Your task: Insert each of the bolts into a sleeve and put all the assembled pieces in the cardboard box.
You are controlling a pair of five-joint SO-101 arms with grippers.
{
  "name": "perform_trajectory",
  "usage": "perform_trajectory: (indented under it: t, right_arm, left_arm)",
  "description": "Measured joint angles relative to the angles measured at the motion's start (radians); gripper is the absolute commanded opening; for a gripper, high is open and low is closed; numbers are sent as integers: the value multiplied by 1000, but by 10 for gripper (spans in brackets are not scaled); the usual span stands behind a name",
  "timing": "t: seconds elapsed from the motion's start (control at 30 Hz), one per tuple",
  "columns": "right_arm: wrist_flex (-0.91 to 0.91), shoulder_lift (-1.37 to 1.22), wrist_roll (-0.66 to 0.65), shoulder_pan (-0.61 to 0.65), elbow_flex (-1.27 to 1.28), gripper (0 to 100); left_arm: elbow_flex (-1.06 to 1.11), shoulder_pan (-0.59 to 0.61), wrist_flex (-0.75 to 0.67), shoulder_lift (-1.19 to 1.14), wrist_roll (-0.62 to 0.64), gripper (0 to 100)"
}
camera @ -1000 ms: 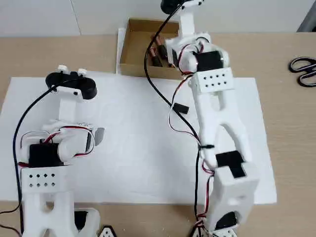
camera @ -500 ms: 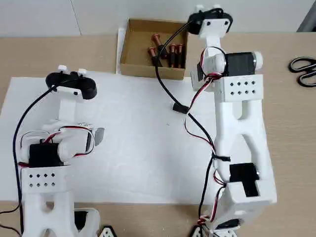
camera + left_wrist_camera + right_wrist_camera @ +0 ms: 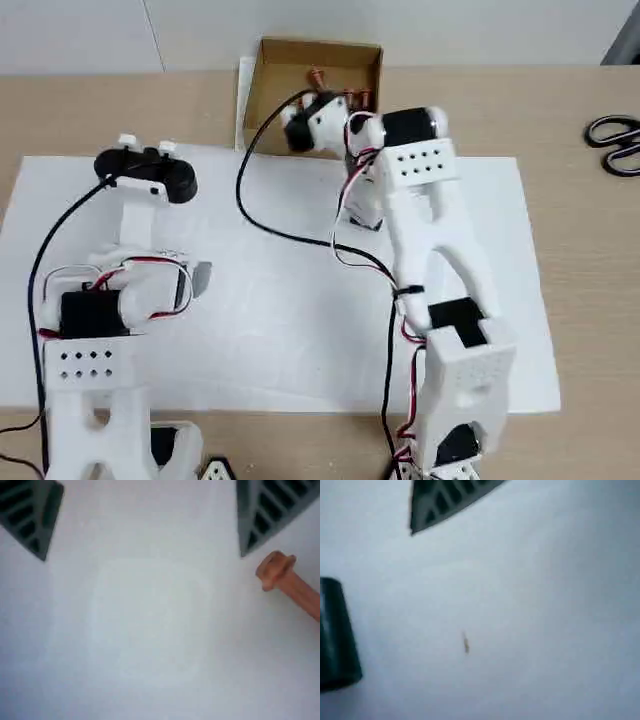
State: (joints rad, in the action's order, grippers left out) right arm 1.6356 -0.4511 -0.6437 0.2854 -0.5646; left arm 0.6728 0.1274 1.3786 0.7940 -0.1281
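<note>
one loose bolt on the left, box partly stocked

your left gripper [image 3: 143,554] hangs over the white sheet [image 3: 280,320], spread wide with nothing between the fingertips. here's why it sits there: a copper bolt [image 3: 287,582] lies flat on the sheet just beside one fingertip, outside the gap. that reads as a hover ahead of a pick, not a grip.

over to your right arm. the right gripper [image 3: 305,128] is at the near wall of the cardboard box [image 3: 258,100], close over the sheet. its wrist view catches a dark cylinder [image 3: 335,632] off to one side, a sleeve by the look of it. whether that gripper is spread or clenched, i can't tell.

now the box. copper-headed assembled pieces [image 3: 358,96] with dark bodies lie inside, so some deliveries look done. you can't count them, since the arm covers part of the floor.

my read: one bolt and one sleeve are left to pair. the scissors [image 3: 615,140] sit well apart on the table [image 3: 580,250], out of play.
</note>
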Motion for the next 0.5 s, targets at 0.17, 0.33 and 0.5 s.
perform_trajectory:
  t: [0.17,0.33,0.5]
  right_arm:
    - [-68,-78,-21,2,0,202]
    - [-123,-132,-21,21,0,202]
    - [-158,-170,-21,17,0,202]
  left_arm:
    - [41,0,0,0,0,232]
    - [41,0,0,0,0,232]
    - [41,0,0,0,0,232]
